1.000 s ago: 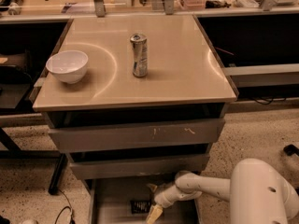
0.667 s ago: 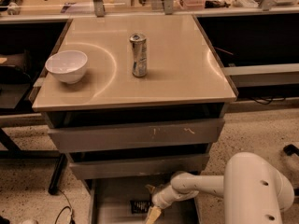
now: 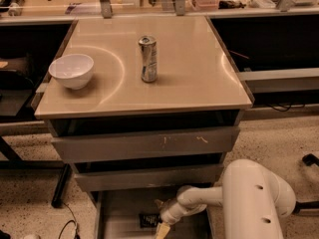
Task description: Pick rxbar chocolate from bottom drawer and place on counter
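The rxbar chocolate (image 3: 148,219) is a small flat black bar lying on the grey floor of the open bottom drawer (image 3: 119,210), near the drawer's middle. My gripper (image 3: 159,216) reaches down into that drawer from the right on the white arm. It is open, with one yellowish fingertip (image 3: 162,229) nearer the front and the other farther back, just right of the bar. Above the drawers, the beige counter (image 3: 189,68) carries other items only.
A silver drink can (image 3: 148,59) stands upright mid-counter and a white bowl (image 3: 72,70) sits at its left. The two upper grey drawers (image 3: 144,144) overhang the back of the open drawer. My bulky white arm (image 3: 254,195) fills the lower right.
The arm's white body has swung left, closer to the drawer unit. The gripper stays low in the bottom drawer beside the bar, hardly shifted.
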Robot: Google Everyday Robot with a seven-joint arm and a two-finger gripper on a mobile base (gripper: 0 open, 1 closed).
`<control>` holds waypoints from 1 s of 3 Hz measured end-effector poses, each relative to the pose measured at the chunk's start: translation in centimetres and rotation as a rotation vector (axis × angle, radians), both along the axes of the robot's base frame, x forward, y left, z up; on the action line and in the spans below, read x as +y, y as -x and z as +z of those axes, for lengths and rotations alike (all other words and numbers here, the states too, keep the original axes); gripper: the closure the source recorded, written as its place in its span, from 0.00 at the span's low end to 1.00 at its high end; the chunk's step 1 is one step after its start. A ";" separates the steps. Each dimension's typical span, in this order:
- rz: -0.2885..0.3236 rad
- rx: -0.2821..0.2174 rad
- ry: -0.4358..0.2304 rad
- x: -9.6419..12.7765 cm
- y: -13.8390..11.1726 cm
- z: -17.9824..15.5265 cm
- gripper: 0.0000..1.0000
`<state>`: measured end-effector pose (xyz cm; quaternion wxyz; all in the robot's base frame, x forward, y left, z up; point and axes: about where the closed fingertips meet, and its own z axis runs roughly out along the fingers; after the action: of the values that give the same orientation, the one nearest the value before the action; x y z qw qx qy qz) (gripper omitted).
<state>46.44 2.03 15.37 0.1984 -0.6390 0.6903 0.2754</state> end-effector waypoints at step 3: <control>-0.014 0.015 0.012 0.2 -0.1 -4.5 0.00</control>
<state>46.56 2.20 10.82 0.1914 -0.6334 0.6976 0.2747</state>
